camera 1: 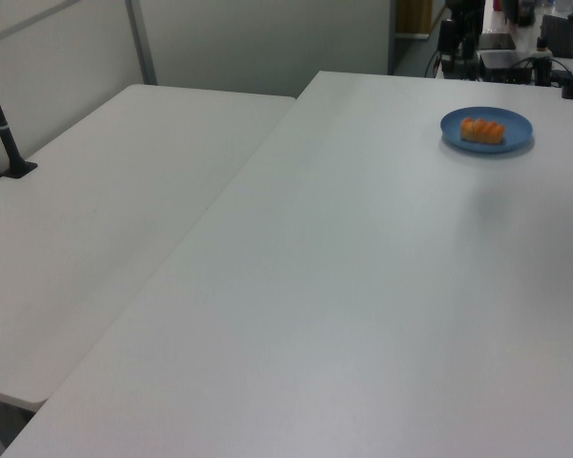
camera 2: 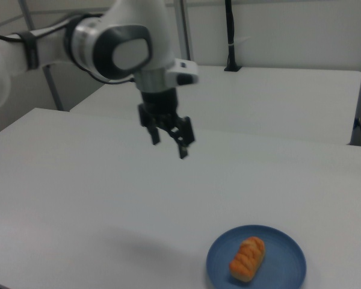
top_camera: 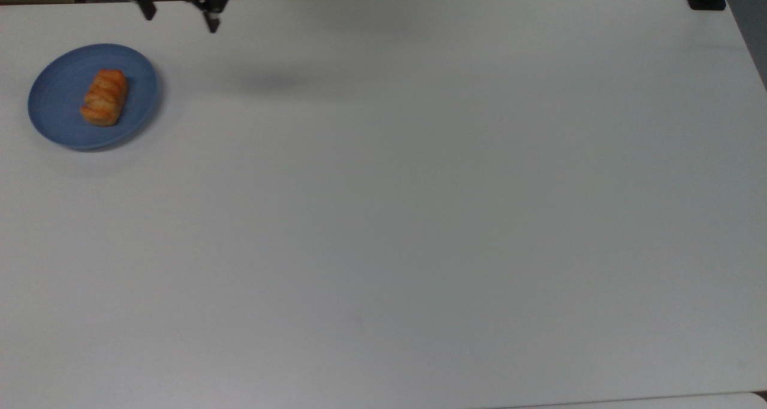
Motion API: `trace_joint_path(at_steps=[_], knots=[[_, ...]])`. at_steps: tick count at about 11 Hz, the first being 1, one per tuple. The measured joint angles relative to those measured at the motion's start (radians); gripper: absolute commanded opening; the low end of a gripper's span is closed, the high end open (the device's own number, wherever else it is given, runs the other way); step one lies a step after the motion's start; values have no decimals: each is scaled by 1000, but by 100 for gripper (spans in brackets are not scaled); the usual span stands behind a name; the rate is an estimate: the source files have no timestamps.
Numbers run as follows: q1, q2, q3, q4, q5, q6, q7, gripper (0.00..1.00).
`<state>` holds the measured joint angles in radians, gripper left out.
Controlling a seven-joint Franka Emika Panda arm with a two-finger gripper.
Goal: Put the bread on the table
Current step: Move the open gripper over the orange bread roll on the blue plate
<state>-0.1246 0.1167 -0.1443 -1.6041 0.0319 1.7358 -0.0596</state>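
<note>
Soft, even light is falling from overhead, leaving the tabletop [top_camera: 419,217] a flat grey-white with no glare. A diffuse shadow is lying on it in the top view, near the upper left. In the right view the hand [camera 2: 168,139] is looking slightly smeared, perhaps motion blur.

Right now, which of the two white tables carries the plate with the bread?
The table at the left view's right: the blue plate with the bread sits near its far end. The adjoining table bears a black post.

hand [top_camera: 178,17] cut off, top view's edge
</note>
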Motion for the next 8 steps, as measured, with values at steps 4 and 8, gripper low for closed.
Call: trace_joint_path(at_steps=[4,8], knots=[[-63,74,-46,11,-12,92,-77,100],[-91,135,-102,-5,-15,146,-197,100]])
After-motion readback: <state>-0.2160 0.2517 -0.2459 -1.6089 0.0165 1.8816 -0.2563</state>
